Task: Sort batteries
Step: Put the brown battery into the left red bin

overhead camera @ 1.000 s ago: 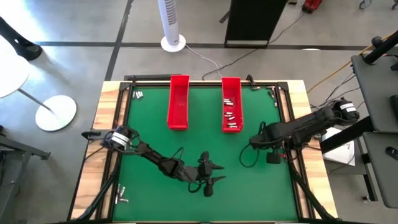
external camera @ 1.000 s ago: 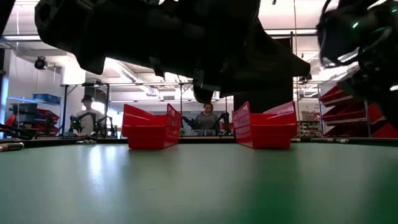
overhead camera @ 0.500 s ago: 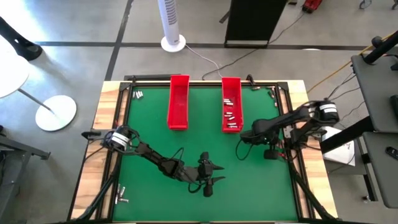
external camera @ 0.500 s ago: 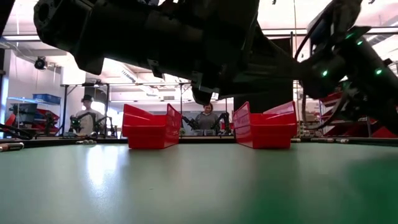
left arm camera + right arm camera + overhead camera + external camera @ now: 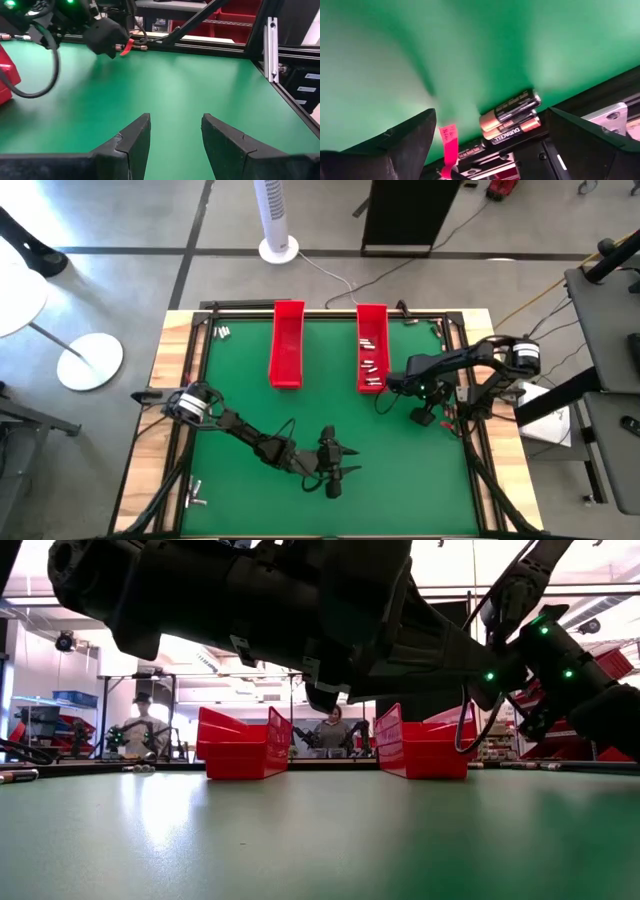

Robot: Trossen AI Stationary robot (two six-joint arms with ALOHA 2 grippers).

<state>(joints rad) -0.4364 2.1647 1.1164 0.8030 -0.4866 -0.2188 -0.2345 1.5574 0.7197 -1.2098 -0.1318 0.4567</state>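
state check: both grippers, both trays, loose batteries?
left gripper: open, empty, low over the mat's near middle
right gripper: open, empty, beside the right tray
left red tray: looks empty
right red tray: holds several batteries
loose batteries: lying flat against the table's frame

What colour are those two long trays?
Both trays are bright red, clearest in the high view.

floor: grey concrete | white tower fan — black cabinet | red shelving — ceiling lights
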